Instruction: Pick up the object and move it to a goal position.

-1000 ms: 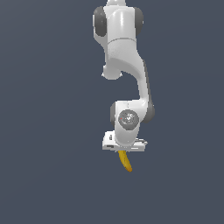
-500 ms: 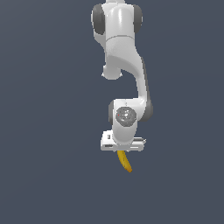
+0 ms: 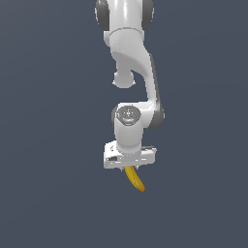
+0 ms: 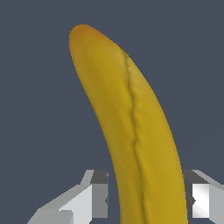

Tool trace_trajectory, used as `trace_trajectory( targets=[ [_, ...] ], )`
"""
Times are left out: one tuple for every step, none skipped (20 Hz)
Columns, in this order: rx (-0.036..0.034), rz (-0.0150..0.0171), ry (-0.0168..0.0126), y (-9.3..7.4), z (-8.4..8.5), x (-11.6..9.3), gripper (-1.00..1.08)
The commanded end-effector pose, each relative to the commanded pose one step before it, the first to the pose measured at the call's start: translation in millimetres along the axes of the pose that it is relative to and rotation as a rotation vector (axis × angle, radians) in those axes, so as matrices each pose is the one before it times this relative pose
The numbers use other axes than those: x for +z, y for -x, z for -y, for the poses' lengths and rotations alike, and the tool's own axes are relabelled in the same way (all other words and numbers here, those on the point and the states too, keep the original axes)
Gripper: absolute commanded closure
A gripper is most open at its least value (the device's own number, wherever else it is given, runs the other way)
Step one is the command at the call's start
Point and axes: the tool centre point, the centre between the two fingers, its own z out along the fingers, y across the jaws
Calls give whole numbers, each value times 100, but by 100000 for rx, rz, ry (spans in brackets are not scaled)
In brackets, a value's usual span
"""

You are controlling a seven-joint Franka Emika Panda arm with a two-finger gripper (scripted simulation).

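Flat, even simulator light; sharp, shadowless renders

Open grey space lies all round the tool (image 3: 130,167); below it, only the banana (image 3: 134,179) it clamps hangs in the way, curving toward the exterior view's right.

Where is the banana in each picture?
Exterior view: the banana hangs low in the middle, sticking out under the claw.
Wrist view: the banana fills the middle, running between the claw's fingers.
Shared landmark: the claw gripping one end of the banana.
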Motion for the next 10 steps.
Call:
trace_trajectory(
  targets=[
    [-4148, -4852, -607, -831, -857, -1494, 108],
    [-1655, -1813, -303, -294, -322, -530, 108],
    [-1622, -1778, -298, -288, -317, -520, 108],
    [-1590, -1744, -292, -283, -311, -510, 108],
    [-1559, -1711, -287, -278, -305, -501, 108],
    [-1529, -1679, -283, -273, -300, -491, 108],
    [-1500, -1648, -279, -268, -294, -482, 108],
    [-1473, -1618, -275, -264, -289, -473, 108],
    [-1445, -1589, -271, -259, -285, -464, 108],
    [-1420, -1562, -268, -255, -280, -457, 108]
  ],
)
